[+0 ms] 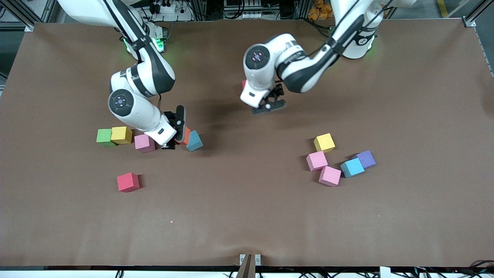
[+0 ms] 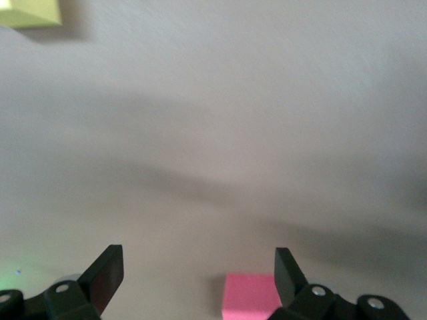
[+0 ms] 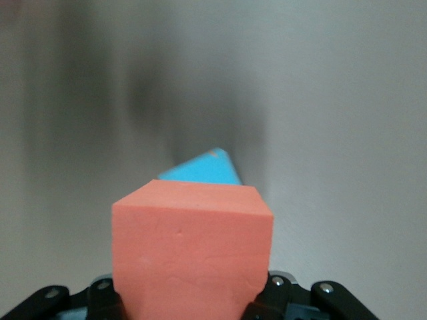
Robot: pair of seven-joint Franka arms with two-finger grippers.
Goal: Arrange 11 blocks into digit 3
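Orange block (image 3: 192, 253) clamped in my right tool (image 1: 178, 136), beside the blue block (image 1: 194, 140); left tool (image 1: 269, 108) agape above the table (image 1: 247, 216).

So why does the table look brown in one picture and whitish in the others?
Front view: evenly lit, sharp, with soft shadows under both arms. Left wrist view: washed out and pale, streaky shadows, pink block soft-edged. Right wrist view: orange block fills the foreground, the table around it blurred.

1. Brown table (image 1: 247, 216).
2. Mid-left of frame: green cube (image 1: 104, 137), yellow (image 1: 122, 135), pink (image 1: 144, 143), blue (image 1: 194, 140); red (image 1: 128, 182) lower down, alone.
3. Mid-right cluster: yellow (image 1: 324, 142), 2 pink (image 1: 317, 160) (image 1: 330, 175), blue (image 1: 352, 167), purple (image 1: 366, 158).
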